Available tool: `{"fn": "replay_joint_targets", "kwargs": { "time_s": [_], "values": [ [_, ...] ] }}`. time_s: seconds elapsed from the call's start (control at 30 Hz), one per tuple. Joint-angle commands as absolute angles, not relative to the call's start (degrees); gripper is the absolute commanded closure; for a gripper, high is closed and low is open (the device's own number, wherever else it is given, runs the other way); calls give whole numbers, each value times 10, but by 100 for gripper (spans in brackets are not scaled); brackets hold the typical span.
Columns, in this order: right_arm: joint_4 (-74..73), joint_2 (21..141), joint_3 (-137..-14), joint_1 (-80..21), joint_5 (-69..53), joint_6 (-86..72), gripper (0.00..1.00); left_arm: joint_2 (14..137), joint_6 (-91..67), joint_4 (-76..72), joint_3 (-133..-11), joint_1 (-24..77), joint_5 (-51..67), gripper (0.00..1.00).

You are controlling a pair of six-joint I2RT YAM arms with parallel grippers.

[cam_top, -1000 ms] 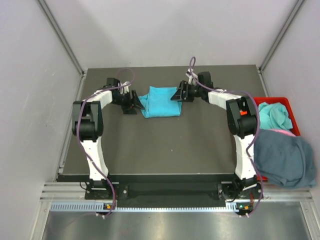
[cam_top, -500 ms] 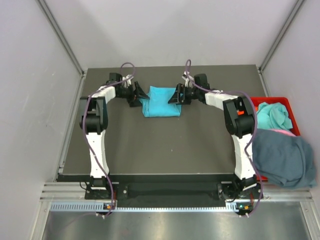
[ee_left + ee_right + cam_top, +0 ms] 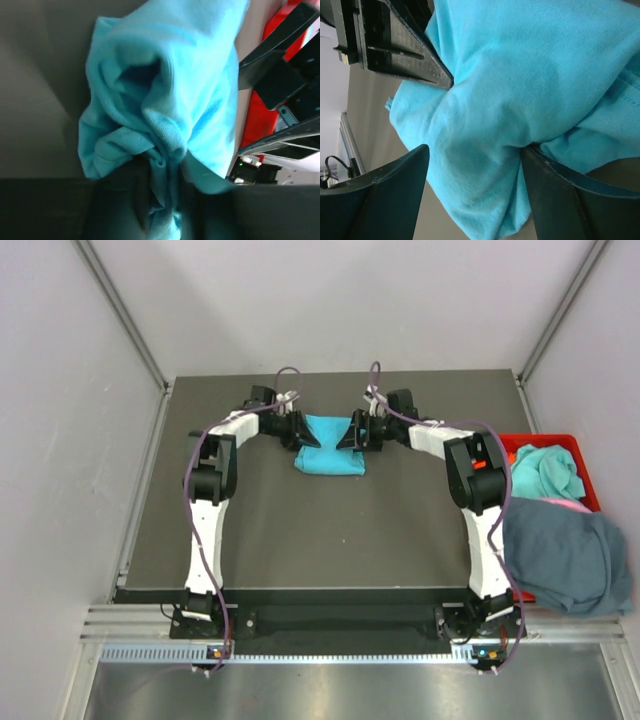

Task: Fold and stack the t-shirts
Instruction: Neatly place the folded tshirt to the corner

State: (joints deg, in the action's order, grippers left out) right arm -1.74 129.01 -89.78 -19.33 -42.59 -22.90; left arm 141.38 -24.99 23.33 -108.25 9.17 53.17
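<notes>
A bright turquoise t-shirt (image 3: 330, 455) lies bunched at the back middle of the dark table (image 3: 330, 540). My left gripper (image 3: 303, 430) is at the shirt's left edge. In the left wrist view its dark fingers (image 3: 135, 195) pinch a fold of the turquoise cloth (image 3: 165, 90). My right gripper (image 3: 352, 432) is at the shirt's right edge. In the right wrist view its jaws (image 3: 472, 150) stand wide, straddling a bulge of the cloth (image 3: 520, 75); one finger (image 3: 545, 175) touches it. The left gripper's fingers (image 3: 395, 45) show just beyond the cloth.
A red bin (image 3: 575, 445) stands off the table's right edge with another turquoise shirt (image 3: 548, 470) in it. A slate blue-grey shirt (image 3: 565, 555) drapes over the bin's near end, with a pinkish edge (image 3: 565, 504) showing. White walls enclose the table.
My left gripper has moved right onto the shirt's left edge and closed on the cloth. The shirt is pushed narrower. The right gripper has barely moved.
</notes>
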Motion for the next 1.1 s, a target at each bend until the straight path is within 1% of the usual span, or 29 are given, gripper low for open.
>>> {"fn": "replay_joint_targets", "kwargs": {
  "time_s": [0.0, 0.03, 0.1, 0.13, 0.17, 0.27, 0.3, 0.37, 0.4, 0.5, 0.53, 0.63, 0.73, 0.77, 0.9, 1.07],
  "values": [
    [-20, 1290, -914, -199, -423, -212, 25, 1440, -220, 262, -1061, 98, 492, 76],
    [-20, 1288, -913, -199, -424, -213, 25, 1434, -220, 263, -1057, 95, 492, 82],
    [-22, 1278, -910, -199, -423, -207, 26, 1414, -215, 267, -1042, 89, 493, 85],
    [-24, 1269, -907, -198, -421, -200, 25, 1405, -211, 272, -1038, 81, 493, 95],
    [-28, 1249, -905, -197, -418, -189, 26, 1395, -197, 280, -1029, 75, 490, 100],
    [-53, 1192, -890, -197, -381, -131, 26, 1342, -149, 327, -1011, 48, 463, 100],
    [-64, 1176, -881, -197, -348, -98, 26, 1313, -134, 339, -1006, 41, 451, 100],
    [-74, 1134, -870, -197, -311, -67, 25, 1274, -81, 383, -1001, 25, 404, 100],
    [-78, 1122, -861, -197, -271, -44, 25, 1263, -65, 401, -1001, 19, 388, 100],
    [-83, 1086, -848, -197, -216, -15, 25, 1234, -16, 446, -998, 4, 332, 100],
    [-79, 1078, -833, -196, -185, -13, 25, 1231, -5, 454, -998, -17, 316, 100],
    [-37, 1043, -784, -194, -131, -14, 25, 1223, 39, 481, -1002, -37, 245, 100],
    [-15, 1020, -754, -186, -112, -25, 25, 1221, 76, 495, -1007, -59, 181, 100],
    [-18, 1019, -754, -184, -112, -25, 25, 1221, 85, 495, -1009, -64, 181, 100],
    [-20, 1009, -749, -173, -120, -33, 24, 1229, 124, 498, -1024, -101, 94, 100],
    [-20, 1004, -751, -164, -124, -34, 24, 1269, 154, 490, -1091, -161, 5, 100]
  ]
}}
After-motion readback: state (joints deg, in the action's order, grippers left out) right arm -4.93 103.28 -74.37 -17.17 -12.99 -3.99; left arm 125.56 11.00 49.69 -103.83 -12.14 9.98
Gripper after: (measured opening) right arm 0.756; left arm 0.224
